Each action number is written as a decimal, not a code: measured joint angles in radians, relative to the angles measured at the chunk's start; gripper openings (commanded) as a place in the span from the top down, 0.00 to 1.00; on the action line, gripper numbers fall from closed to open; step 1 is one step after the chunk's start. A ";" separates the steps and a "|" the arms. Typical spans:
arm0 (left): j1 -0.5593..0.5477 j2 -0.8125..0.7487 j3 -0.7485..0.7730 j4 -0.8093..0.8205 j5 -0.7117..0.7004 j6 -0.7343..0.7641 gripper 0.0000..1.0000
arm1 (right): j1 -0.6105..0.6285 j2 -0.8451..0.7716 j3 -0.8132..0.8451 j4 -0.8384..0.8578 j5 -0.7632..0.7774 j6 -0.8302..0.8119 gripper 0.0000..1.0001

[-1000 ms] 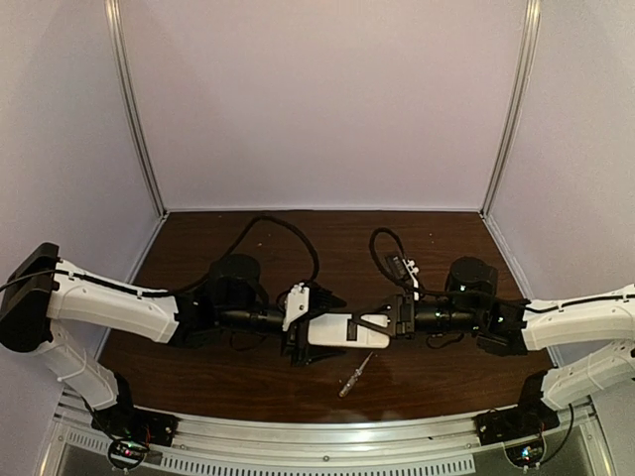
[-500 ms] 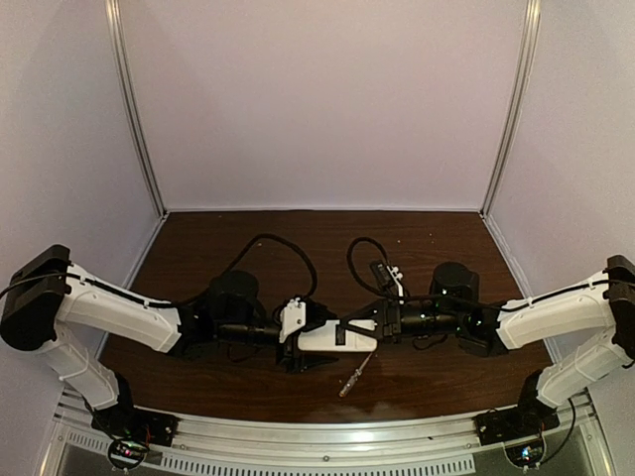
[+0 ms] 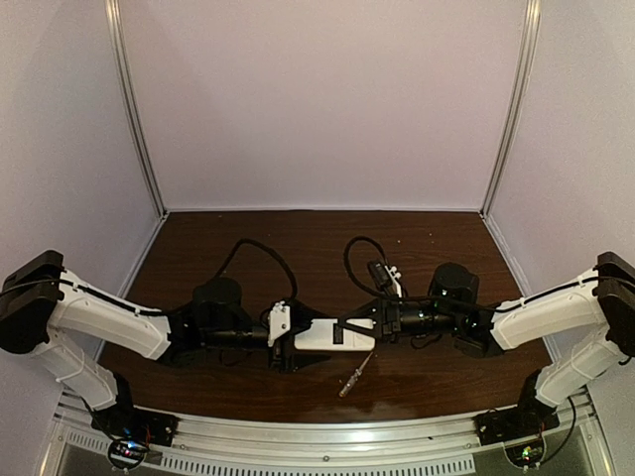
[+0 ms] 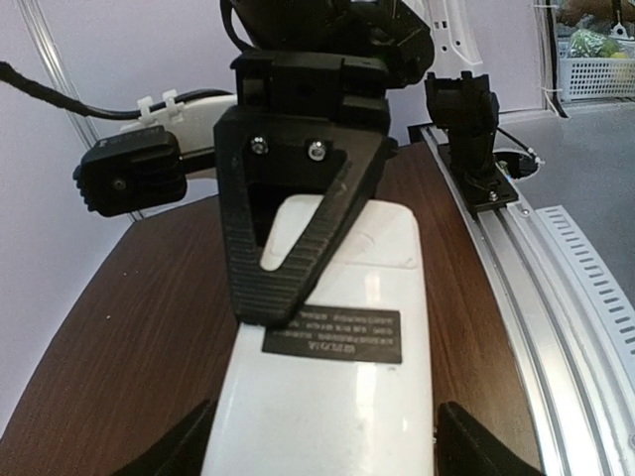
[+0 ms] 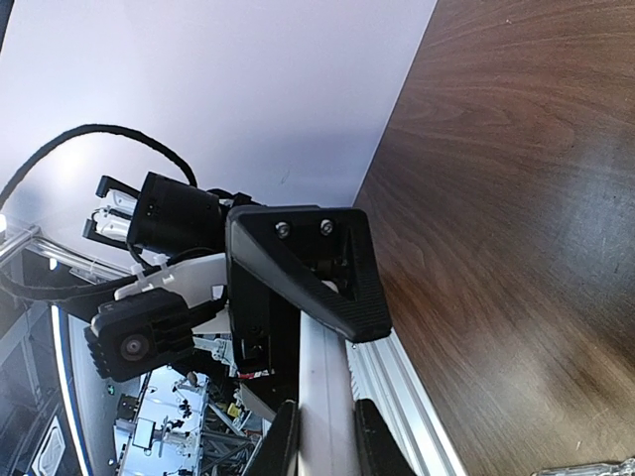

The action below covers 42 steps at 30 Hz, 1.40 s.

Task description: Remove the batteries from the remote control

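Mid-table: right gripper [image 3: 381,319] clamped on one end of the remote [image 3: 329,335]; left gripper [image 3: 296,340] straddles the other end, and I cannot tell whether its fingers touch. Step, likely: steadying the remote for opening. No batteries are visible, so next the left needs a firm hold.

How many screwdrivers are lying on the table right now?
1. The screwdriver lies on the table between the remote and the near edge. Another may be hidden from view.
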 measured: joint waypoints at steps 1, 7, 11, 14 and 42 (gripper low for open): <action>0.000 -0.005 -0.003 0.009 0.000 0.002 0.20 | 0.000 0.003 0.000 0.004 -0.002 0.002 1.00; 0.000 -0.017 -0.011 0.050 0.001 0.003 0.28 | 0.000 0.026 0.000 0.039 -0.007 0.020 1.00; 0.000 -0.017 -0.011 0.064 0.001 0.003 0.33 | 0.000 0.035 0.000 0.056 -0.010 0.027 1.00; 0.000 -0.017 -0.011 0.065 0.005 0.003 0.39 | 0.000 0.041 -0.001 0.069 -0.011 0.029 1.00; 0.000 0.000 -0.002 0.013 -0.023 0.011 1.00 | -0.002 -0.049 0.023 -0.238 0.068 -0.104 0.26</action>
